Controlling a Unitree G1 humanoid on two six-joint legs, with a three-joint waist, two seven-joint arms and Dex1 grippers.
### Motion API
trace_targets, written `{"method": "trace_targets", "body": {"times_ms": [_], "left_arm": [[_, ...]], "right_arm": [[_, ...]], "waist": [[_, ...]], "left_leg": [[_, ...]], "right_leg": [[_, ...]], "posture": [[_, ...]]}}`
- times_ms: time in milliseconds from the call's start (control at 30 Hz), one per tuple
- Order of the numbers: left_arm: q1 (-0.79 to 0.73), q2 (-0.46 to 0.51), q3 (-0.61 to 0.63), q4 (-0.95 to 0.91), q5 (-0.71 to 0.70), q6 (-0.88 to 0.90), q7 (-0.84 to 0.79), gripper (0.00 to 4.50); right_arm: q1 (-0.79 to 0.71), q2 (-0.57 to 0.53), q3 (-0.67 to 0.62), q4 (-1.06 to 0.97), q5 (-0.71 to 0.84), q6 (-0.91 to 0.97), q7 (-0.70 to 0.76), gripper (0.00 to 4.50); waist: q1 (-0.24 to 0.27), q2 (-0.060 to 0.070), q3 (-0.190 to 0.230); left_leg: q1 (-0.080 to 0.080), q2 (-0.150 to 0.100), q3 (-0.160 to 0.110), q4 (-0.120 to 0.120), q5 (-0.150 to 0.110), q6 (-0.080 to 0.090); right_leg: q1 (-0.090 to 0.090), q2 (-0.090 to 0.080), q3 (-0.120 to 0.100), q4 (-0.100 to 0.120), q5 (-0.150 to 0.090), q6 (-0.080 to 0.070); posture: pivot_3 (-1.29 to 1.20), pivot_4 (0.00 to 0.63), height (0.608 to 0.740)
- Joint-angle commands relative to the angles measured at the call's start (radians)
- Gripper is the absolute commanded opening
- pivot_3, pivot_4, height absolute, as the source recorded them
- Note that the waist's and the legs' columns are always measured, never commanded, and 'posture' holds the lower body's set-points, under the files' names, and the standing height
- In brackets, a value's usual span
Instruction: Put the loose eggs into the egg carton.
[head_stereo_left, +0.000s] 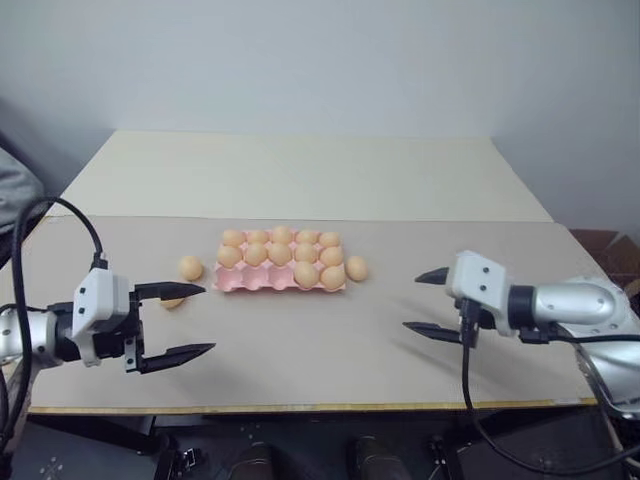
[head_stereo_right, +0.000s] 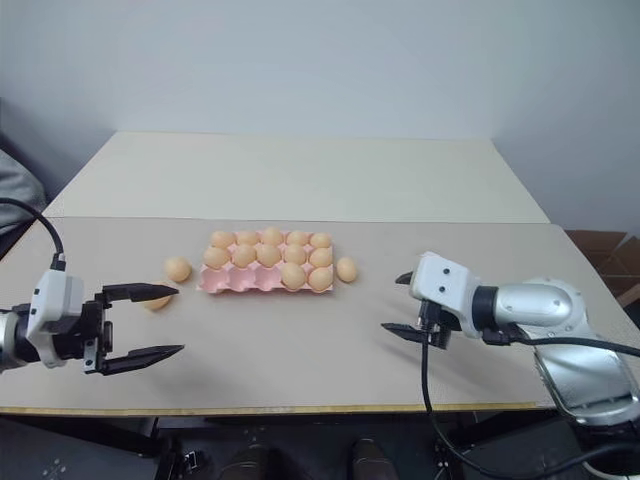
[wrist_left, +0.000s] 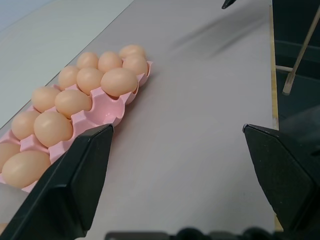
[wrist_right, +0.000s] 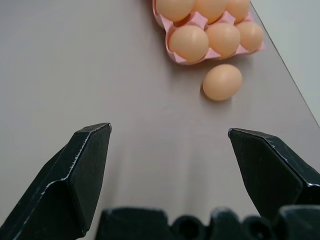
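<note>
Pink carton sits mid-table, long side across. Its two far rows are full of eggs; the near row holds eggs only at its right end, and its left cups look bare, though the angle makes the count unsure.

Three loose eggs lie on the table. One egg is just beside the carton's right end, touching or nearly so. A second egg is near the carton's left end, a little apart. A third egg lies nearer the left gripper, partly hidden behind its upper finger.

Left gripper hovers left of the carton, fingers spread wide, nothing between them, pointing toward table centre.

Right gripper hangs well right of the carton, fingers wide apart and empty, aimed toward the carton's right end.
</note>
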Motion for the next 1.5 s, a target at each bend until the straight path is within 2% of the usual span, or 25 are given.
{"method": "trace_targets", "body": {"times_ms": [33, 200, 367, 533, 700, 967, 1233, 1333, 1467, 1500], "left_arm": [[-0.027, 0.002, 0.006, -0.007, -0.022, -0.014, -0.005, 4.50], [-0.050, 0.006, -0.007, -0.006, -0.012, -0.016, -0.008, 4.50], [-0.063, 0.000, -0.021, -0.009, -0.011, -0.018, -0.005, 4.50], [-0.060, -0.008, -0.029, -0.014, -0.010, -0.018, -0.001, 4.50], [-0.063, -0.004, -0.039, -0.020, 0.007, -0.017, 0.013, 4.50], [-0.013, -0.013, -0.009, -0.061, 0.001, -0.015, 0.038, 4.50], [-0.001, -0.014, -0.013, -0.071, 0.004, -0.020, 0.053, 4.50], [0.003, -0.015, -0.012, -0.076, 0.002, -0.018, 0.057, 4.50], [0.009, -0.015, -0.011, -0.077, 0.002, -0.019, 0.057, 4.50], [0.008, -0.014, -0.011, -0.075, 0.002, -0.019, 0.056, 4.50]], "right_arm": [[0.006, -0.017, -0.047, -0.033, 0.020, 0.006, -0.026, 4.34], [-0.014, -0.001, -0.025, 0.000, 0.013, -0.013, -0.071, 4.34], [-0.154, 0.077, 0.105, 0.155, -0.049, -0.082, -0.113, 4.34], [-0.328, 0.199, 0.259, 0.464, -0.160, -0.290, -0.102, 4.34], [-0.490, 0.309, 0.354, 0.813, -0.269, -0.511, -0.107, 4.34], [-0.646, 0.409, 0.384, 1.177, -0.343, -0.735, -0.102, 4.34], [-0.717, 0.472, 0.375, 1.378, -0.373, -0.845, -0.108, 4.34], [-0.726, 0.483, 0.364, 1.408, -0.374, -0.863, -0.113, 3.77], [-0.725, 0.485, 0.355, 1.413, -0.376, -0.882, -0.123, 2.51], [-0.721, 0.482, 0.355, 1.408, -0.381, -0.883, -0.130, 2.39]], "waist": [[0.000, 0.000, 0.000], [0.001, 0.000, 0.000], [-0.002, 0.000, 0.000], [-0.004, 0.000, 0.000], [-0.005, 0.000, 0.000], [-0.005, 0.000, 0.000], [-0.009, 0.001, 0.000], [-0.008, 0.001, 0.000], [-0.008, 0.001, 0.001], [-0.009, 0.001, 0.001]], "left_leg": [[0.000, 0.000, 0.000, 0.000, 0.000, 0.000], [-0.002, -0.001, 0.000, 0.000, 0.004, 0.006], [-0.001, -0.001, 0.000, 0.000, 0.004, 0.006], [-0.002, -0.001, 0.000, 0.000, 0.004, 0.007], [-0.003, -0.001, 0.000, 0.000, 0.005, 0.008], [-0.004, -0.001, 0.000, 0.000, 0.005, 0.008], [-0.003, -0.001, 0.000, 0.000, 0.005, 0.008], [-0.003, -0.001, 0.000, 0.000, 0.005, 0.008], [-0.003, -0.001, 0.000, 0.000, 0.005, 0.008], [-0.003, -0.001, 0.000, 0.000, 0.005, 0.008]], "right_leg": [[0.000, 0.000, 0.000, 0.000, 0.000, 0.000], [-0.001, -0.001, 0.000, -0.001, 0.000, 0.000], [-0.001, 0.000, 0.000, -0.001, 0.000, 0.000], [-0.001, 0.000, 0.000, -0.001, 0.000, 0.000], [-0.001, 0.001, 0.001, -0.001, 0.001, 0.000], [-0.001, 0.001, 0.001, -0.001, 0.003, -0.004], [-0.001, 0.001, 0.001, 0.001, 0.003, -0.004], [-0.001, 0.001, 0.002, 0.001, 0.004, -0.005], [-0.001, 0.001, 0.002, 0.001, 0.004, -0.005], [-0.001, 0.001, 0.002, 0.001, 0.004, -0.005]], "posture": [[0.00, 0.150, 0.740], [0.00, 0.150, 0.740], [0.00, 0.150, 0.740], [0.00, 0.150, 0.740], [0.00, 0.150, 0.740], [0.00, 0.150, 0.740], [0.00, 0.150, 0.740], [0.00, 0.150, 0.740], [0.00, 0.150, 0.740], [0.00, 0.150, 0.740]]}}
